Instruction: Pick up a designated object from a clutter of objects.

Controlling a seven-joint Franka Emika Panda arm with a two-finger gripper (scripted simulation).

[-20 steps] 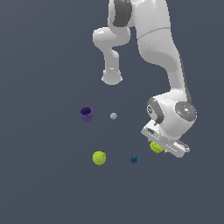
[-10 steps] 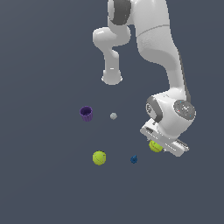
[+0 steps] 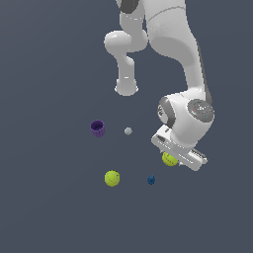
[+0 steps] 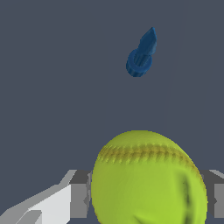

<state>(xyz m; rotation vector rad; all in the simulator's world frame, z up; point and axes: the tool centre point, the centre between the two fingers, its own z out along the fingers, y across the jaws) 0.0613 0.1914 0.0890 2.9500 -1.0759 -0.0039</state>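
Straddling the softball, the gripper (image 3: 174, 157) seems pinched on it, finger pads (image 4: 79, 197) flanking its widest part; smooth, firm and stitched, it should grip well there; arm bent low, wrist pointing down; blue piece (image 3: 151, 180) near, brighter ball (image 3: 112, 178) apart.

The white arm (image 3: 170, 44) is reaching down from the top of the exterior view, its wrist (image 3: 190, 118) bending right of centre. The gripper (image 3: 172, 157) is pointing down, its fingers (image 4: 76, 199) pressing on the ball (image 4: 146, 179).
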